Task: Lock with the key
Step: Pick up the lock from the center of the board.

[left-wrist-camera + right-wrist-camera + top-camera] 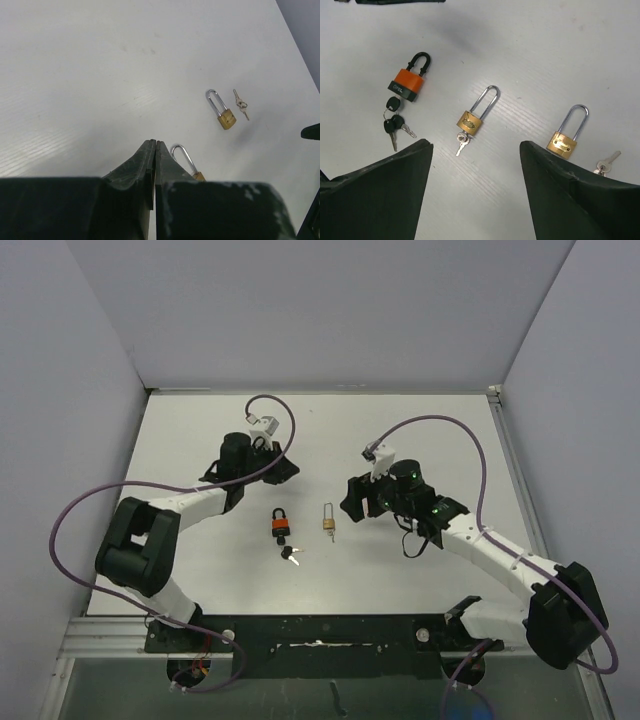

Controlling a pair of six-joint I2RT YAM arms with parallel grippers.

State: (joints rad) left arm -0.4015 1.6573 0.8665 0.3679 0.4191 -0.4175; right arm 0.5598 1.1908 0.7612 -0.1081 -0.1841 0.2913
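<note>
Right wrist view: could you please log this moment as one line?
left pincer shut; right pincer open, empty; orange padlock key in; middle brass padlock key in; right brass padlock keys beside

even diffuse overhead light, bright evenly lit white table (420, 560), soft short shadows beside the brass padlock (470, 123), mild sheen on its steel shackle, near fingers (375, 200) dark and softly blurred in wrist views, top view slightly grainy

So, three locks in a row on the white bench (545, 50): orange-and-black padlock (406, 82) leftmost, black-headed keys (393, 122) on its near side; brass long-shackle padlock (471, 122) middle; second brass padlock (563, 142) right.
</note>
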